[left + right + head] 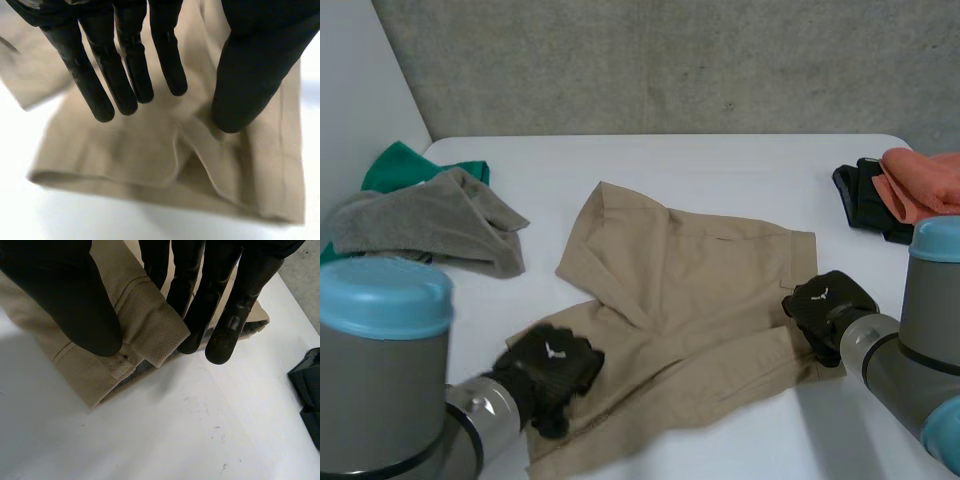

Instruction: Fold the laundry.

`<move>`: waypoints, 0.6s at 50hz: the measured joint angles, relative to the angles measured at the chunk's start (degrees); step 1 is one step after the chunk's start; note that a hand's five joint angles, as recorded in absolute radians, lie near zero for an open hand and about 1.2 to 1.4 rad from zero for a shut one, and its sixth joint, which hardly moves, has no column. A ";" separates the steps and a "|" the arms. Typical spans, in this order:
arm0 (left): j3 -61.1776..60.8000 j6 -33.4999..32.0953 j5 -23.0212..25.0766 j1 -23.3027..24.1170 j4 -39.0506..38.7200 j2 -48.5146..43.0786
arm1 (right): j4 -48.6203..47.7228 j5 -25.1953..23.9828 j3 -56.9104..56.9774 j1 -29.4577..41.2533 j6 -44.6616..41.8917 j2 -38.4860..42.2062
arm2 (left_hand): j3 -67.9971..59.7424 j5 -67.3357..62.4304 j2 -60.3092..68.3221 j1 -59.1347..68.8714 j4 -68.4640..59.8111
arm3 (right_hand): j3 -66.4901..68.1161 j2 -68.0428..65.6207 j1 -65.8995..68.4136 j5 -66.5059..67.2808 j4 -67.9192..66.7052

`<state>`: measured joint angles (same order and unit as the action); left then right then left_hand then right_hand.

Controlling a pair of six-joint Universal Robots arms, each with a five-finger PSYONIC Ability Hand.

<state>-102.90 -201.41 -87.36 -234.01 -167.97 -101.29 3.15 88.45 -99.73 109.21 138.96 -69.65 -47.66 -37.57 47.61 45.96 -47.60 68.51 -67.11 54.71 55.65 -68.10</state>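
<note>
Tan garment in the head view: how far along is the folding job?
Done, apparently: the orange cloth and black cloth lie stacked at the white table's right edge. In hand: the tan twill garment, partly doubled over; the left hand moves open over its near-left end, the right hand pinches its hem. Left: finishing this fold, then the crumpled grey cloth and green cloth.

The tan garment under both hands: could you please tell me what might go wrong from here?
The right hand pinches only the hem of the tan garment, so it may slip free when lifted. The left hand is open over a raised crease, so that side could lag or fold in wrinkles.
</note>
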 measured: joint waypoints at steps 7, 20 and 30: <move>-0.28 3.47 -0.15 0.26 0.82 7.73 | -0.22 -0.02 0.08 -0.18 0.08 -0.07 | 12.88 13.05 -12.88 -11.11 13.06 | 0.00 0.00 0.00 0.00 0.00; -5.07 13.40 -0.14 3.79 5.97 7.46 | -0.53 -0.03 0.10 -0.26 3.10 0.20 | 27.24 27.68 -27.31 -25.23 27.65 | 0.00 0.00 0.00 0.00 0.00; -6.54 13.95 -0.25 3.78 5.62 4.24 | -1.49 -0.09 0.11 -0.23 3.84 0.20 | 23.64 23.42 -23.31 -21.58 23.57 | 0.00 0.00 0.00 0.00 0.00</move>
<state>-109.43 -187.46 -87.61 -230.23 -162.35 -97.04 1.66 88.36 -99.62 108.98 142.80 -69.45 -24.02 -14.15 24.30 24.37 -24.03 68.51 -67.11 54.71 55.65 -68.10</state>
